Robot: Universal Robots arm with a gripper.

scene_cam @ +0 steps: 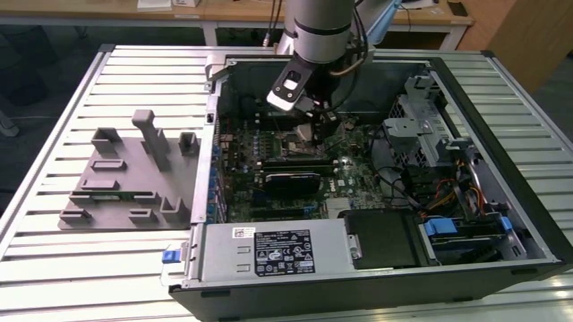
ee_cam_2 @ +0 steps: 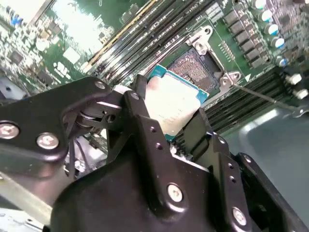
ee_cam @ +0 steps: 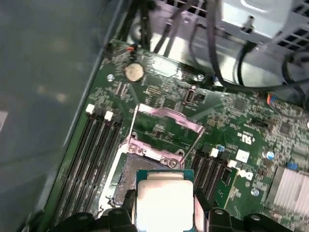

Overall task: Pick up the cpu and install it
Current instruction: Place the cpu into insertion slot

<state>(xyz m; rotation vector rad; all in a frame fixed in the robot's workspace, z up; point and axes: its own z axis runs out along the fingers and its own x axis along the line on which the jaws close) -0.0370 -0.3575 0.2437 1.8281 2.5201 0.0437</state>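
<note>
Second wrist view: gripper (ee_cam_2: 170,110) on cpu (ee_cam_2: 175,99) edges, near socket (ee_cam_2: 197,71).

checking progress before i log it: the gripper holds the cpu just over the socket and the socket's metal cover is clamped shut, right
Not quite. The gripper holds the cpu just over the socket, but the socket's metal cover is flipped open, not clamped shut; the first wrist view shows it.
</note>
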